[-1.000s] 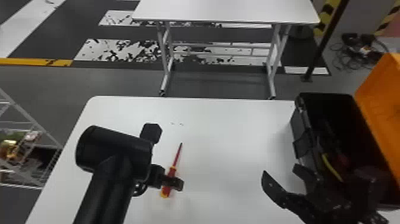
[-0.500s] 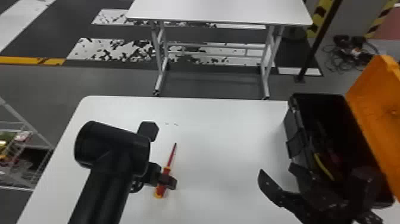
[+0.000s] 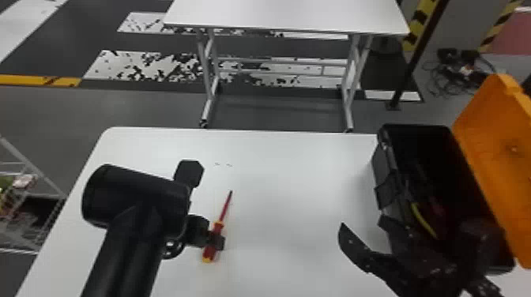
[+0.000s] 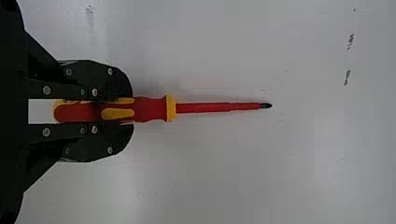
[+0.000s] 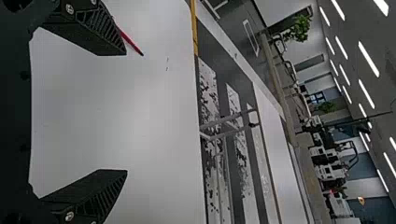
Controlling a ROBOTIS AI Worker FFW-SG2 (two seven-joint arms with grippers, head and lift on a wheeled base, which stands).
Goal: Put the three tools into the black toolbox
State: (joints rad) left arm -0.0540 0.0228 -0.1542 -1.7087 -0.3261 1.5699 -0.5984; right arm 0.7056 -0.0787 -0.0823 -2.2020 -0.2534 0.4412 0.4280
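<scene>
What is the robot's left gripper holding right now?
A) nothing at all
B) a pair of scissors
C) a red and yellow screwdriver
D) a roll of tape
C: the left gripper has its two black fingers closed on both sides of the handle of a red and yellow screwdriver.

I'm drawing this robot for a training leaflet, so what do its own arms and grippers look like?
The left arm is black, with a smooth, barrel-shaped section. The left gripper has flat black fingers, dotted with silvery screws and rounded towards the tips. The right gripper is black too; its angular fingers have slanting ribs and silvery screws near their bases.
</scene>
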